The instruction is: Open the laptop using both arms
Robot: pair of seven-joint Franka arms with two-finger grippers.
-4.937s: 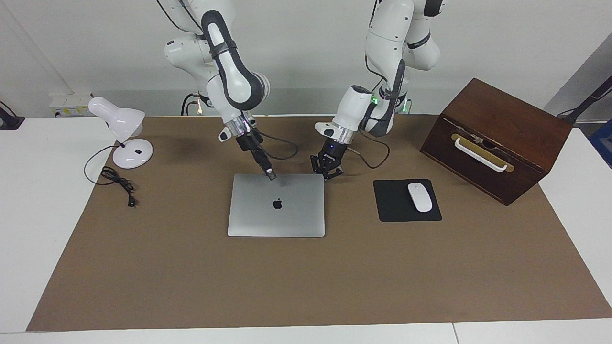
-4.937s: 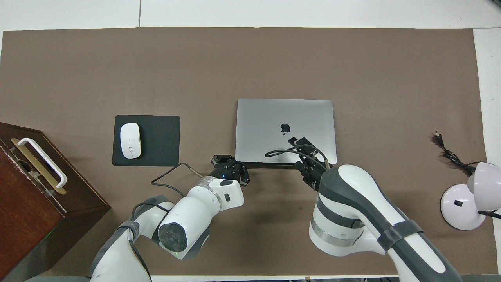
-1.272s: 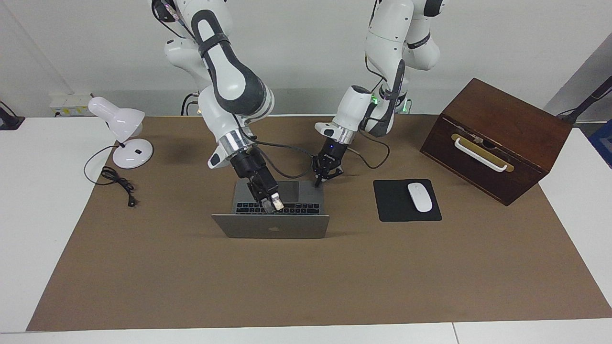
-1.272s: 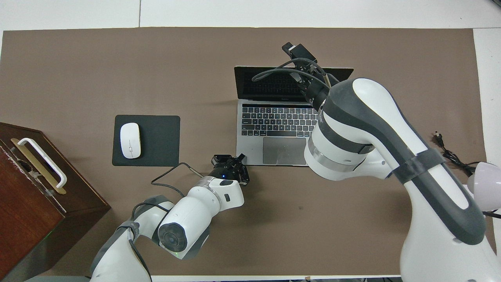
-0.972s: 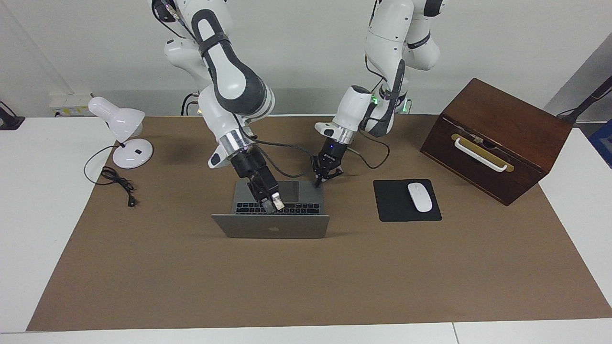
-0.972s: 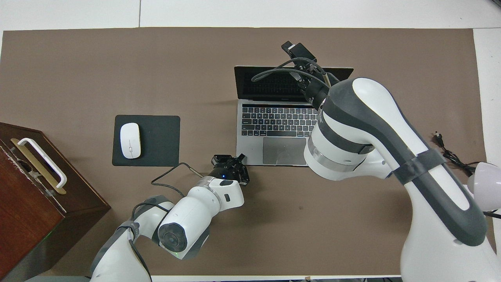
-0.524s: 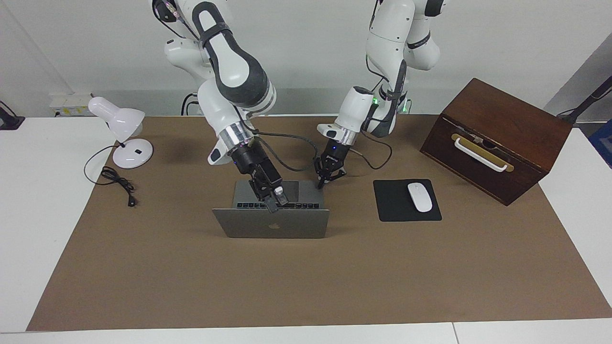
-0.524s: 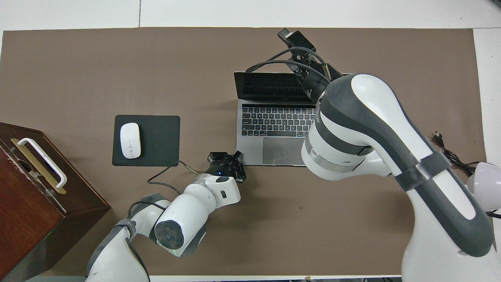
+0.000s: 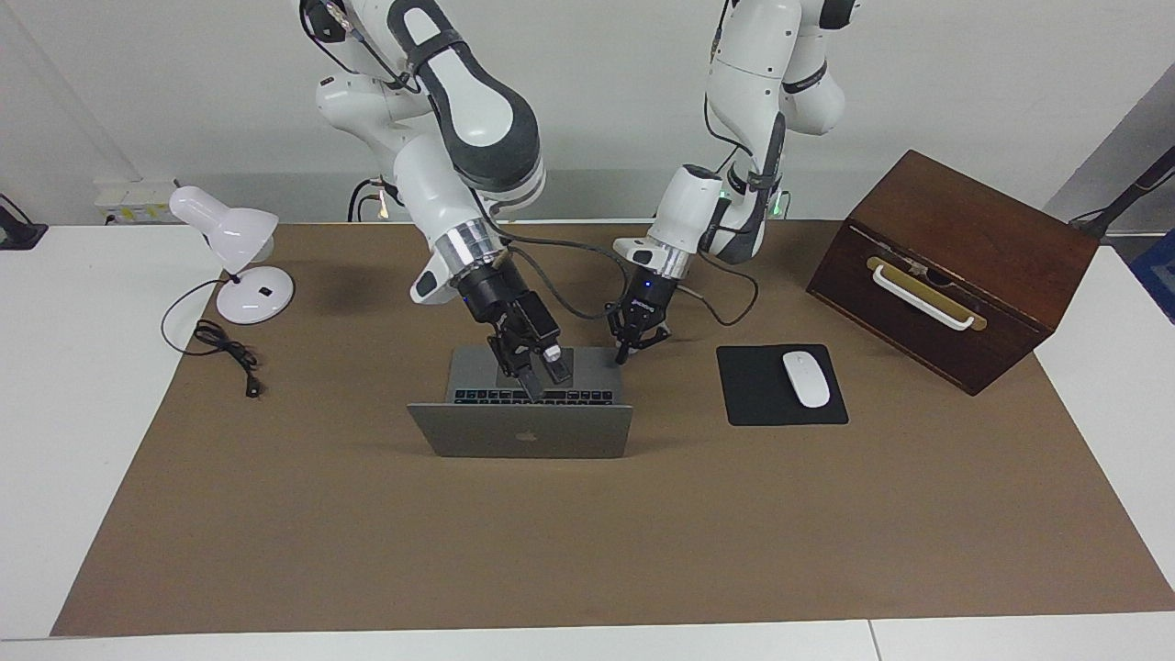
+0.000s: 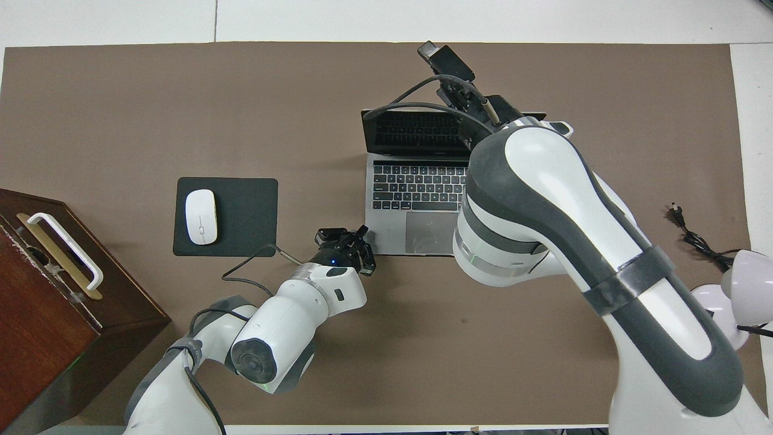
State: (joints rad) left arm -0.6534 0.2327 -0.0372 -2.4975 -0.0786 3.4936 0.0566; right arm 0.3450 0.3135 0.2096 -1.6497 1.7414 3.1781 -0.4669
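— Is the left hand (image 9: 632,347) closed?
— Yes, closed on nothing, at the laptop (image 9: 551,439) base corner, seven o'clock of it seen from overhead.
— And the right hand (image 9: 540,375)?
— At the top edge of the raised lid (image 9: 477,441). It is open.
— Where is the laptop?
— It stands open in the middle of the surface (image 9: 367,514), with the mouse pad (image 9: 753,399) at its nine o'clock.

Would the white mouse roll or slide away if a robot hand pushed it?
The mouse looks smooth and rounded, so it would probably slide rather than roll. It lies flat on the black mouse pad, which may slow it a little. It looks small, so likely light and easy to nudge.
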